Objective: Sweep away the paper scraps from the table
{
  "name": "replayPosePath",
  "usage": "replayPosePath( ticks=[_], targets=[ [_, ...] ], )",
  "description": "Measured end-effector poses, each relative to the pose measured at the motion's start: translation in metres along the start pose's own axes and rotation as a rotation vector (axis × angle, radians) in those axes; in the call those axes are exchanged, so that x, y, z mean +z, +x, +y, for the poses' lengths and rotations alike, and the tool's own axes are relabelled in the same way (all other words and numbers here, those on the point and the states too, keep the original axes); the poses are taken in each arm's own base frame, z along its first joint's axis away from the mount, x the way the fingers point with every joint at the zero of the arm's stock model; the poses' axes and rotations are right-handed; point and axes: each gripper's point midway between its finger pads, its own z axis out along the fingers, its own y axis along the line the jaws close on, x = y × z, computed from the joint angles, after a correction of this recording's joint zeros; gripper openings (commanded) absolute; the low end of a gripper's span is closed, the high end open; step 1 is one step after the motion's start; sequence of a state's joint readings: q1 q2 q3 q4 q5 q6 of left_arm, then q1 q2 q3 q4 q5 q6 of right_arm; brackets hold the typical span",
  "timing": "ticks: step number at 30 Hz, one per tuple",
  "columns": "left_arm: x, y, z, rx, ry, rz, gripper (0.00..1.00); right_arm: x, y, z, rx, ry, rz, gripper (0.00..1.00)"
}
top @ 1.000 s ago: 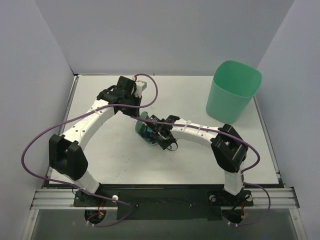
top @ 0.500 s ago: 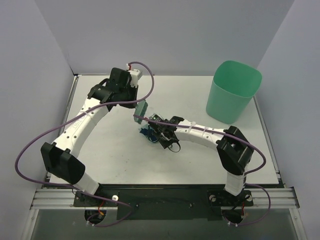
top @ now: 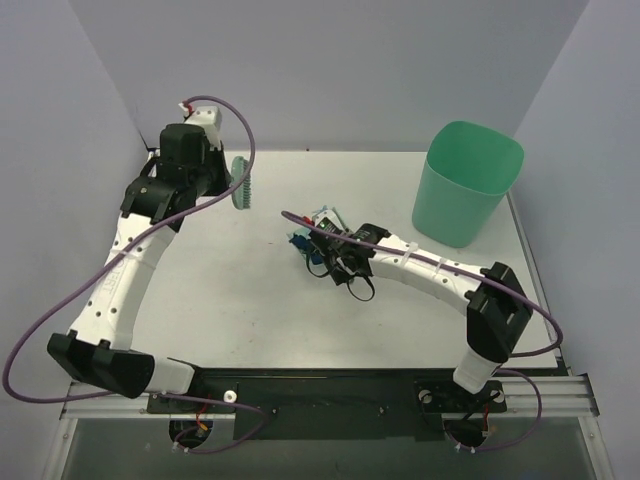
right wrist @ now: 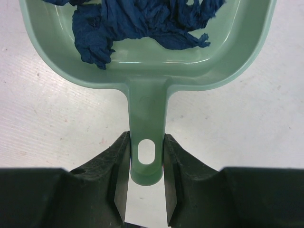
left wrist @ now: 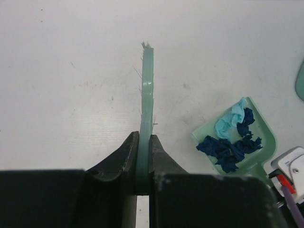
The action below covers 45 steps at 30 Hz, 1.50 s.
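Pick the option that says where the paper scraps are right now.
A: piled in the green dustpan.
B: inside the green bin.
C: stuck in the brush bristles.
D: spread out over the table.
A: the paper scraps lie in the dustpan, whose handle the right gripper clamps.

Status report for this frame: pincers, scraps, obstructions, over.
Left pincer shut on green brush, held apart from dustpan. Right pincer shut on dustpan handle. Paper scraps piled in dustpan. Nothing seen on table between it and green bin.
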<state>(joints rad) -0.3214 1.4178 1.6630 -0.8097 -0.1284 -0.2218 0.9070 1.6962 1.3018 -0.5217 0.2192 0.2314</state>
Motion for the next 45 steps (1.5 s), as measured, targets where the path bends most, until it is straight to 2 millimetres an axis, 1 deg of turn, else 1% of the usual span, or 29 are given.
replayPosePath(
  ticks=[2, 5, 7, 8, 13, 16, 20, 23, 26, 28, 29, 30, 35, 39, 42, 45],
  targets=[
    [-0.012, -0.008, 0.006, -0.027, -0.006, -0.047, 0.0, -0.011, -0.005, -0.009, 0.031, 0.023, -0.008, 0.0],
    [-0.021, -0.006, 0.007, -0.048, 0.001, -0.07, 0.0, -0.029, -0.018, -0.021, 0.091, 0.038, -0.035, 0.0],
    [-0.019, 0.0, 0.006, -0.055, 0.008, -0.064, 0.0, -0.042, -0.028, -0.03, 0.144, 0.041, -0.059, 0.0],
    [-0.016, 0.006, 0.006, -0.057, 0.011, -0.05, 0.0, -0.05, -0.033, -0.037, 0.176, 0.043, -0.074, 0.0],
    [-0.002, 0.035, 0.006, -0.066, 0.017, 0.026, 0.0, -0.084, -0.054, -0.077, 0.342, 0.066, -0.127, 0.0],
    [0.001, 0.045, 0.004, -0.068, 0.026, 0.052, 0.0, -0.102, -0.063, -0.1, 0.416, 0.082, -0.154, 0.0],
    [0.003, 0.049, 0.002, -0.072, 0.04, 0.055, 0.0, -0.121, -0.074, -0.129, 0.507, 0.089, -0.185, 0.0],
    [0.006, 0.053, 0.0, -0.079, 0.054, 0.06, 0.0, -0.13, -0.081, -0.145, 0.582, 0.06, -0.203, 0.0],
    [0.009, 0.059, -0.002, -0.085, 0.064, 0.069, 0.0, -0.137, -0.083, -0.168, 0.675, 0.041, -0.215, 0.0],
    [0.01, 0.062, -0.003, -0.085, 0.068, 0.076, 0.0, -0.141, -0.085, -0.181, 0.737, 0.017, -0.225, 0.0],
    [0.011, 0.063, -0.004, -0.085, 0.071, 0.079, 0.0, -0.144, -0.087, -0.184, 0.767, -0.004, -0.233, 0.0],
    [0.011, 0.064, -0.004, -0.085, 0.072, 0.079, 0.0, -0.145, -0.086, -0.193, 0.799, -0.004, -0.238, 0.0],
    [0.013, 0.065, -0.007, -0.086, 0.082, 0.079, 0.0, -0.158, -0.087, -0.209, 0.944, -0.09, -0.268, 0.0],
    [0.015, 0.067, -0.008, -0.087, 0.087, 0.08, 0.0, -0.168, -0.096, -0.22, 1.071, -0.192, -0.32, 0.0],
    [0.016, 0.068, -0.008, -0.089, 0.088, 0.08, 0.0, -0.17, -0.103, -0.229, 1.169, -0.257, -0.354, 0.0],
    [0.018, 0.069, -0.008, -0.089, 0.089, 0.078, 0.0, -0.166, -0.109, -0.237, 1.288, -0.333, -0.382, 0.0]
  ],
)
